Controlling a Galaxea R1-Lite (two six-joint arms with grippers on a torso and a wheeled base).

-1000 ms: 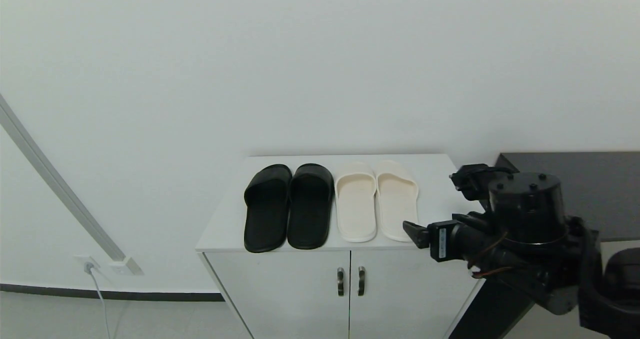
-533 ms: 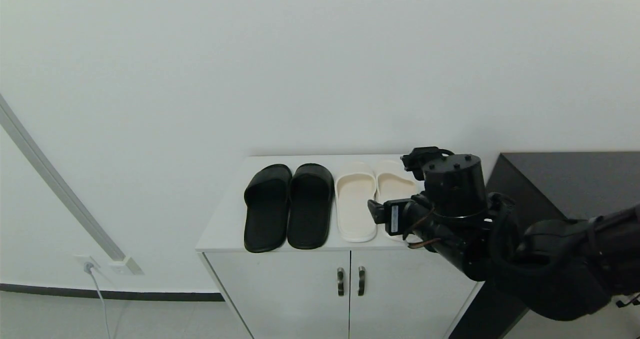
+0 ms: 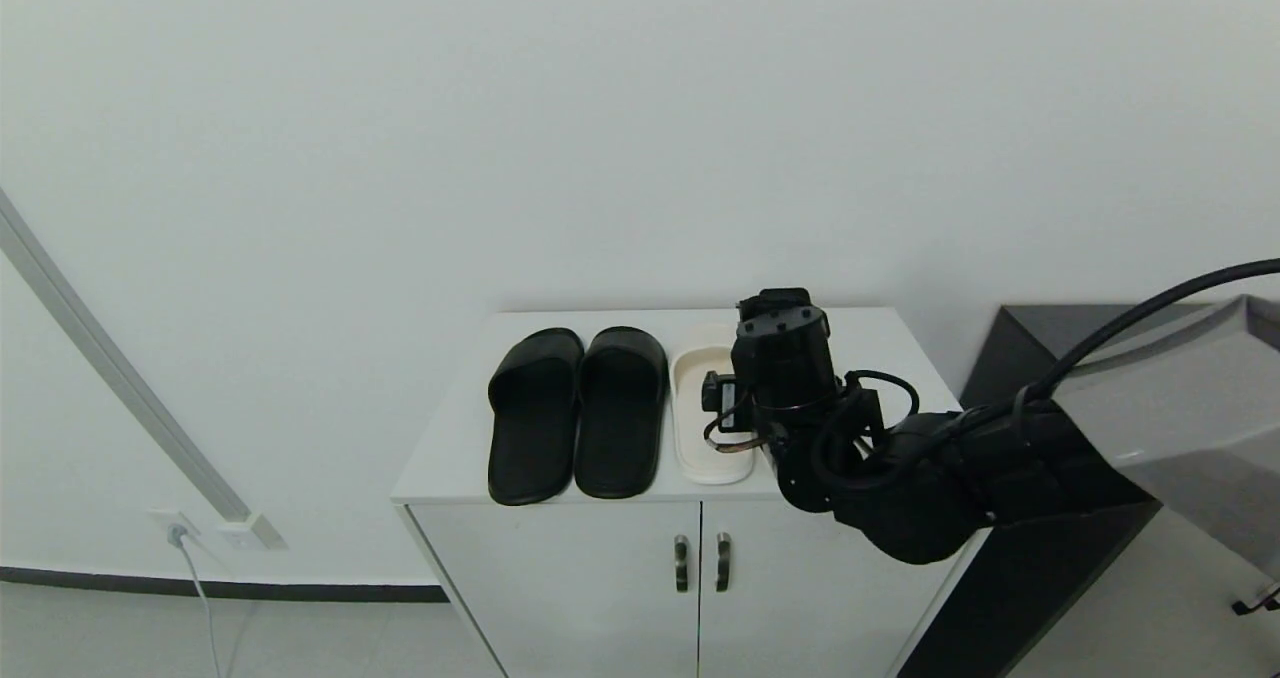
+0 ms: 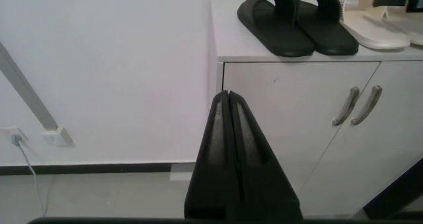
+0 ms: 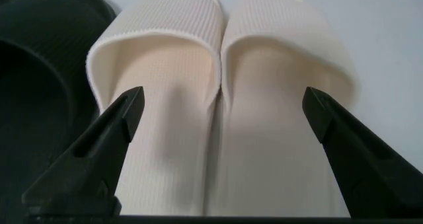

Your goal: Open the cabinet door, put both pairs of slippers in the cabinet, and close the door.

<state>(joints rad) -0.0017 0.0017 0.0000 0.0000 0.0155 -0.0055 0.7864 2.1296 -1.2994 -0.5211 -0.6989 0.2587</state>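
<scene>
Although the cabinet doors [image 3: 600, 598] are shut, the right gripper [image 5: 223, 98] hangs spread over the cream slippers [image 5: 165, 45] on the top surface [image 3: 450, 448]. They look like light, flexible foam, best pinched across the adjoining straps. The left gripper [image 4: 229, 98] is pressed together.

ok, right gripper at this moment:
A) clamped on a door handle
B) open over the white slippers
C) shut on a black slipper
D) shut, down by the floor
B: in the right wrist view the right gripper has its fingers spread wide, with the white slippers framed between them on the cabinet top.
</scene>
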